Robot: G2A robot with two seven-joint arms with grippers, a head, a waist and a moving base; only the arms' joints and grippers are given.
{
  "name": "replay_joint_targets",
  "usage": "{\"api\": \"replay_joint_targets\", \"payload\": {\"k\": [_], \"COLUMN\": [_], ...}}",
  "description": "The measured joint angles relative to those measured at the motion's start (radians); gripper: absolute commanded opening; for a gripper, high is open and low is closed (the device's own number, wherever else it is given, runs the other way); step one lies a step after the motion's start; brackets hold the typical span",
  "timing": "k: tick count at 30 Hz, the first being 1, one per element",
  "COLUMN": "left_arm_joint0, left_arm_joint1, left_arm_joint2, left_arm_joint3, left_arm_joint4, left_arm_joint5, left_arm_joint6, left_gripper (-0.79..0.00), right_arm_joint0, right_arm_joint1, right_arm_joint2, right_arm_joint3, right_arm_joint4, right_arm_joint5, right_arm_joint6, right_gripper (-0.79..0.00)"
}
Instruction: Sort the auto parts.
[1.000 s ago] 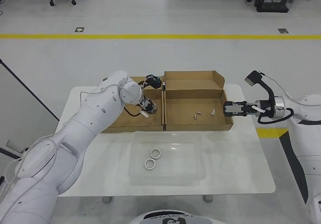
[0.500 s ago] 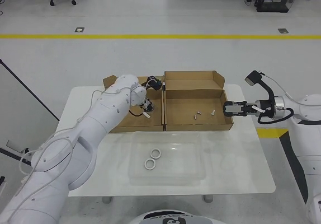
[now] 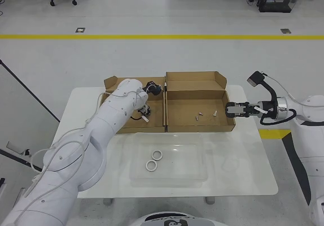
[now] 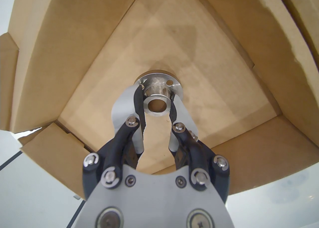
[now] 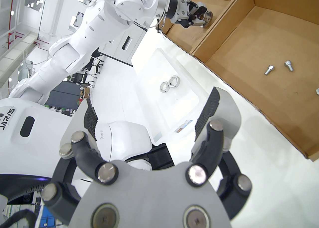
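With the table read as a dial from above, a clear tray [image 3: 196, 175] at 6 o'clock, nearest the robot, holds two metal rings [image 3: 150, 165] lying close together. Beyond it, two open cardboard boxes stand side by side: the left box [image 3: 122, 125] at 11 o'clock and the right box [image 3: 184, 121] at 1 o'clock, where three bolts [image 3: 198, 117] lie on the floor. At that box's 3 o'clock rim the right gripper [image 3: 230, 109] hangs with jaws spread wide and nothing between them. Farthest in, the left gripper [image 4: 155, 104] is down inside the left box, jaws drawn narrow around the neck of a flanged bushing [image 4: 159, 83], flange toward the cardboard; whether it touches the floor cannot be told. The grip looks slim on smooth metal, so the part may tilt or slip. If it is let go above the floor, the round flange could bounce or roll toward a wall. Opening fingers might catch the flange on the way up, and the wrist, close to the shared wall, could nudge the boxes.
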Motion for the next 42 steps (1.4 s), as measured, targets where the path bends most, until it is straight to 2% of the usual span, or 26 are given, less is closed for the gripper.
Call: {"api": "replay_joint_targets", "payload": {"k": [3,4,6,9,12,13,14,25,30,37,42], "left_arm_joint0": [-0.001,-0.001,-0.003,-0.005,-0.008,-0.01,-0.013,-0.085,-0.127,-0.166,-0.157], "left_arm_joint1": [-0.011,-0.015,-0.021,-0.03,-0.037,-0.04,-0.041,-0.044,-0.037,-0.005,0.033], "left_arm_joint2": [-0.004,-0.005,-0.005,-0.009,-0.013,-0.017,-0.019,-0.053,-0.065,-0.115,-0.161], "left_arm_joint3": [0.02,0.028,0.038,0.053,0.068,0.073,0.077,0.094,0.068,-0.011,-0.12], "left_arm_joint4": [-0.004,-0.006,-0.005,-0.009,-0.011,-0.015,-0.017,-0.032,-0.036,-0.1,-0.164], "left_arm_joint5": [-0.013,-0.017,-0.024,-0.037,-0.044,-0.047,-0.051,-0.114,-0.191,-0.317,-0.34], "left_arm_joint6": [0.012,0.015,0.015,0.017,0.021,0.025,0.027,0.05,-0.01,-0.107,-0.21], "left_gripper": [-0.763,-0.69,-0.619,-0.416,-0.169,-0.028,0.0,0.0,0.0,0.0,0.0], "right_arm_joint0": [0.0,0.0,0.0,0.0,0.0,0.0,0.0,0.0,0.0,0.0,0.0], "right_arm_joint1": [0.0,0.0,0.0,0.0,0.0,0.0,0.0,0.0,0.0,0.0,0.0], "right_arm_joint2": [0.0,0.0,0.0,0.0,0.0,0.0,0.0,0.0,0.0,0.0,0.0], "right_arm_joint3": [0.0,0.0,0.0,0.0,0.0,0.0,0.0,0.0,0.0,0.0,0.0], "right_arm_joint4": [0.0,0.0,0.0,0.0,0.0,0.0,0.0,0.0,0.0,0.0,0.0], "right_arm_joint5": [0.0,0.0,0.0,0.0,0.0,0.0,0.0,0.0,0.0,0.0,0.0], "right_arm_joint6": [0.0,0.0,0.0,0.0,0.0,0.0,0.0,0.0,0.0,0.0,0.0], "right_gripper": [0.0,0.0,0.0,0.0,0.0,0.0,0.0,0.0,0.0,0.0,0.0]}}
